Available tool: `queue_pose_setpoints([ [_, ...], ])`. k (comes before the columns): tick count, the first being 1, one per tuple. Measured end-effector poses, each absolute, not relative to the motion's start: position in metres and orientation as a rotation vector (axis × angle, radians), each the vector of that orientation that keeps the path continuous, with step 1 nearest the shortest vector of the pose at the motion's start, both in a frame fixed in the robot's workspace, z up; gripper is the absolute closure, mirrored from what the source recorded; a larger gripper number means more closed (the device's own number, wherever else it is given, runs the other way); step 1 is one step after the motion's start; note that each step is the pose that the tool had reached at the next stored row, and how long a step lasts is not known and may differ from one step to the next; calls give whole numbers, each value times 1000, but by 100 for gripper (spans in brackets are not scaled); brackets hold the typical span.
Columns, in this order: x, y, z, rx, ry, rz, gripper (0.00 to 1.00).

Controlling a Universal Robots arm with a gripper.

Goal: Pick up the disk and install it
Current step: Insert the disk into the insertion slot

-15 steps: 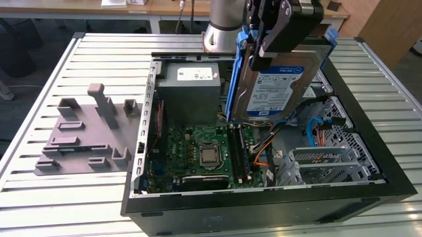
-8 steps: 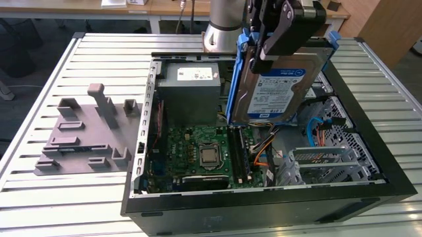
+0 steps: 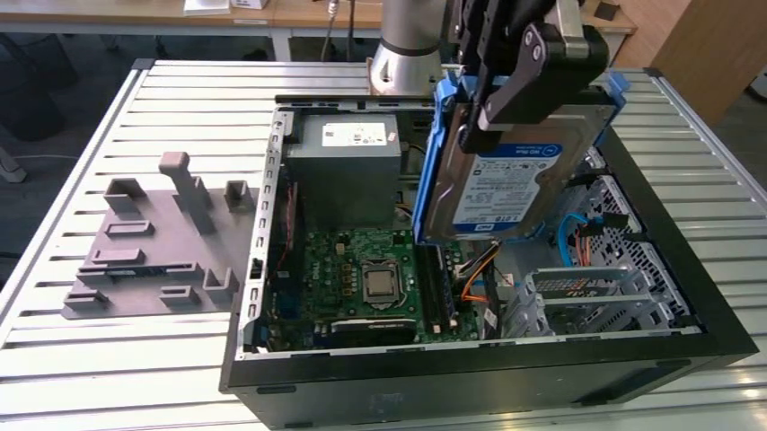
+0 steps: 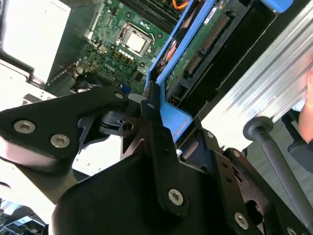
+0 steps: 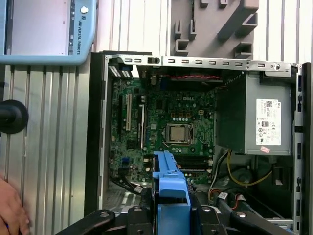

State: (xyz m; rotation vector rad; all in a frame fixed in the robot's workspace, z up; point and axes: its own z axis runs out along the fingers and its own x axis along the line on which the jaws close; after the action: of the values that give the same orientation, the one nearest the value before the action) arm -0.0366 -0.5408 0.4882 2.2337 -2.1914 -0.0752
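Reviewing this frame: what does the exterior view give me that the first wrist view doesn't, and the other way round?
Exterior view: the labelled face of the disk, clamped upright by the gripper above the open computer case, and the silver drive cage. First wrist view: a teach pendant beside the case, and a person's hand near a black knob. Shared: the motherboard, the power supply, the grey fixture block and the disk's blue carrier.

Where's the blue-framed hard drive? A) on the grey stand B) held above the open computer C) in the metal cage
B: the jaws are shut on the disk, which hangs upright over the open computer case, away from the grey stand and not in the drive cage.
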Motion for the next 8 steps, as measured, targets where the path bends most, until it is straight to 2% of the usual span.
queue_pose_setpoints([
  [8, -20, -557, 485, 2234, -2191, -75, 64],
])
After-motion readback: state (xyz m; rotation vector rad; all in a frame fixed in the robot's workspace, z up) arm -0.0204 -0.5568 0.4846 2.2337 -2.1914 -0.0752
